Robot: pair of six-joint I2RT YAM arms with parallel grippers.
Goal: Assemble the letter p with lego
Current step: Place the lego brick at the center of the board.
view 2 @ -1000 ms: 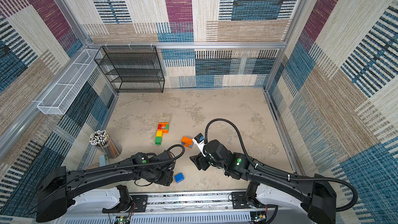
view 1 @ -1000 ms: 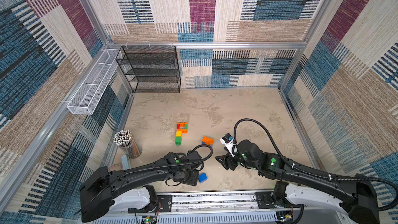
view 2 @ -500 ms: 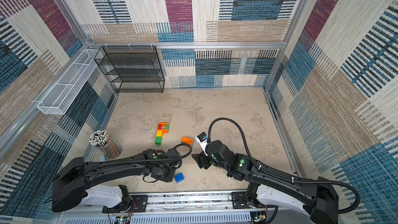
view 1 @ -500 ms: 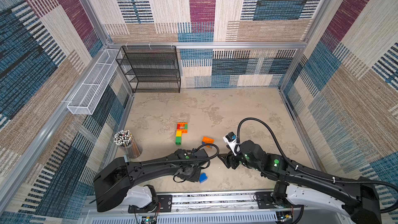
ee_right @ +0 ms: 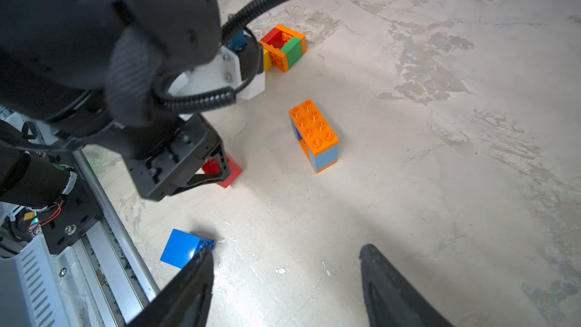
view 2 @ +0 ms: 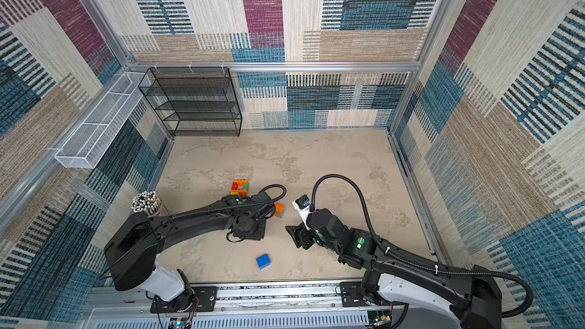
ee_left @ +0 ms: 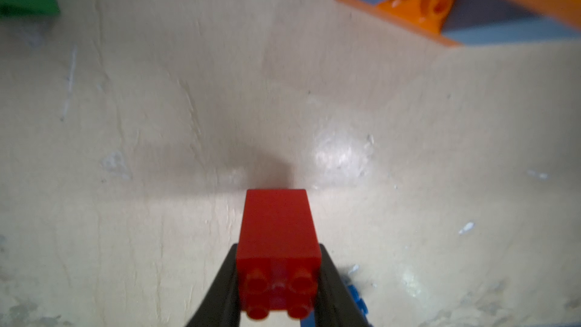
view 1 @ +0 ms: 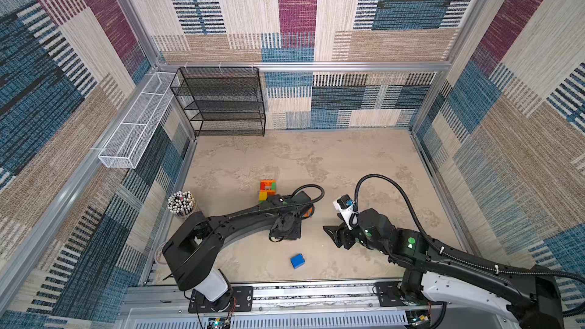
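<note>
Swung away from the blue brick (view 1: 297, 261) at the table's (view 1: 348, 159) near edge, the left gripper (ee_left: 278, 278) holds a red brick (ee_left: 278, 224) clamped between its jaws — likely the next piece for the half-built letter (view 1: 267, 188) — while the right gripper (ee_right: 284, 256) waits, jaws apart.

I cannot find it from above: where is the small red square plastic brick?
In the left wrist view, the small red square plastic brick is clamped in the left gripper, between the loose blue brick and the orange-and-light-blue block.
</note>
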